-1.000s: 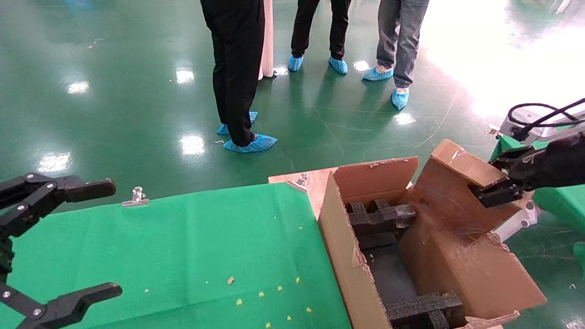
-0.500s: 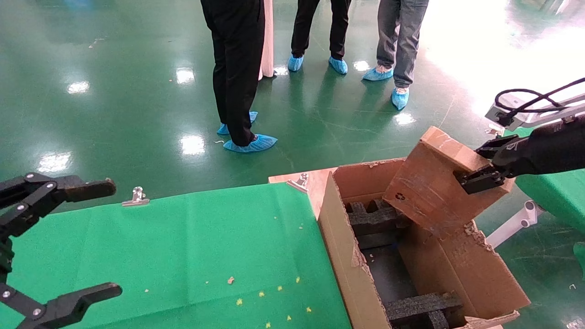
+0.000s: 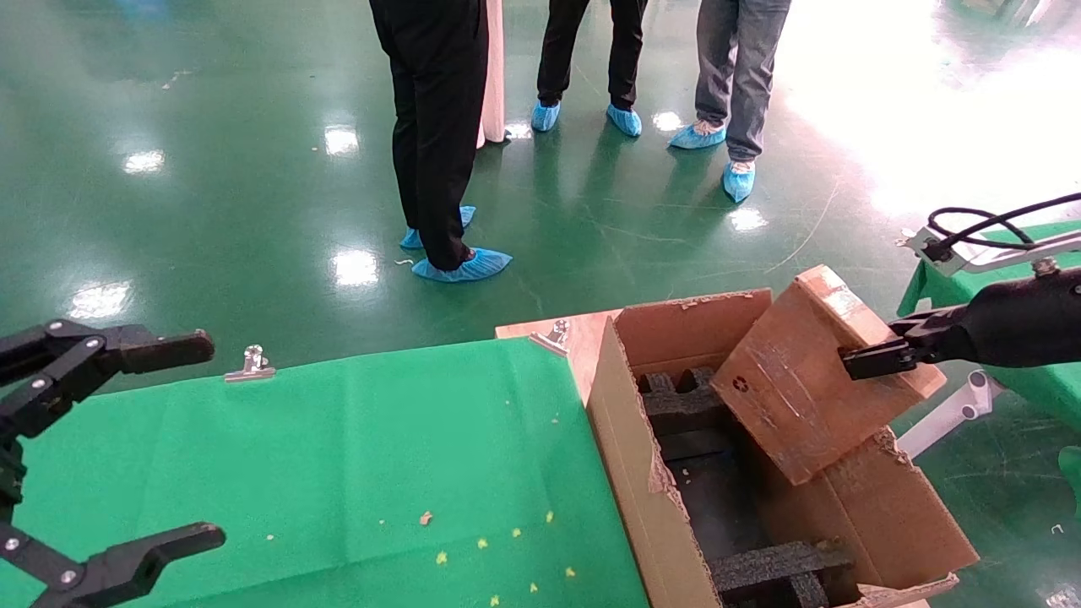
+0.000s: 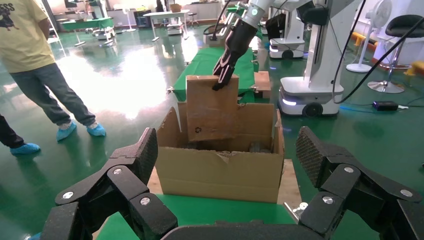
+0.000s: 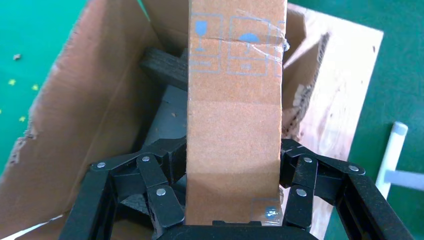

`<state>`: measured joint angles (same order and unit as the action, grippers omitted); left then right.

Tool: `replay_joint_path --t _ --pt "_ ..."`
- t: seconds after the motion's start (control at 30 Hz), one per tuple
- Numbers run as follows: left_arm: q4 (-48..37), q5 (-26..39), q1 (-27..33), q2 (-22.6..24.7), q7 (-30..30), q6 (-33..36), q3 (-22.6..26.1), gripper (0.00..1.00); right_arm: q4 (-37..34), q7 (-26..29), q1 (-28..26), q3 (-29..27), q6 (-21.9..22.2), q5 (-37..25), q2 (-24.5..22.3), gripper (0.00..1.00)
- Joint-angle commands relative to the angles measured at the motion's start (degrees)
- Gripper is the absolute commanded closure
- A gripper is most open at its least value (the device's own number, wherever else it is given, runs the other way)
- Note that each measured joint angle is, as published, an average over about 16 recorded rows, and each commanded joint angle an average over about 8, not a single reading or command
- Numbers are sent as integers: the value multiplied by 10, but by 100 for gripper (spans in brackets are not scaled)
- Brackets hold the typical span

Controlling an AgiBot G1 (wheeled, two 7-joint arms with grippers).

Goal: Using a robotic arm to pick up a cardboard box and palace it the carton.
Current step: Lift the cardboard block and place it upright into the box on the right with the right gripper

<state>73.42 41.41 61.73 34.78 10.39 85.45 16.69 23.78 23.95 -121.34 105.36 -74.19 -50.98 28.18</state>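
The small brown cardboard box point(image 3: 798, 384) hangs tilted over the far right part of the carton point(image 3: 625, 456), its lower end inside the opening. My right gripper point(image 3: 878, 359) is shut on the box's upper end, one black finger on each broad side. The right wrist view shows the cardboard box point(image 5: 235, 100) between the fingers point(image 5: 165, 170), with the carton's inside point(image 5: 95, 115) below. Black foam blocks point(image 3: 686, 407) lie in the carton. My left gripper point(image 3: 207, 439) hovers open and empty over the green cloth at the near left. From the left wrist, the box point(image 4: 212, 115) stands above the carton point(image 4: 220, 167).
Green cloth point(image 3: 380, 456) covers the table left of the carton, with metal clips point(image 3: 252, 363) at its far edge. The carton sits on a wooden board point(image 3: 574, 333). Three people's legs point(image 3: 439, 135) stand on the glossy green floor. Another green table point(image 3: 1034, 371) lies at right.
The right gripper carried the box left over the carton, first lifting it, then lowering it so its lower end dips inside. The left gripper has not moved.
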Motion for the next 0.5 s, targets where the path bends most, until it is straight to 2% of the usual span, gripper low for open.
replay_joint_path --t 0.03,0.27,0.5 --pt "0 0 0 0 0 0 0 0 13 16 6 2 14 0 -6 100" --pt "0 0 0 0 0 0 0 0 41 38 10 6 21 -4 -12 100" --pt "0 0 0 0 0 0 0 0 35 33 9 6 20 -4 -10 100"
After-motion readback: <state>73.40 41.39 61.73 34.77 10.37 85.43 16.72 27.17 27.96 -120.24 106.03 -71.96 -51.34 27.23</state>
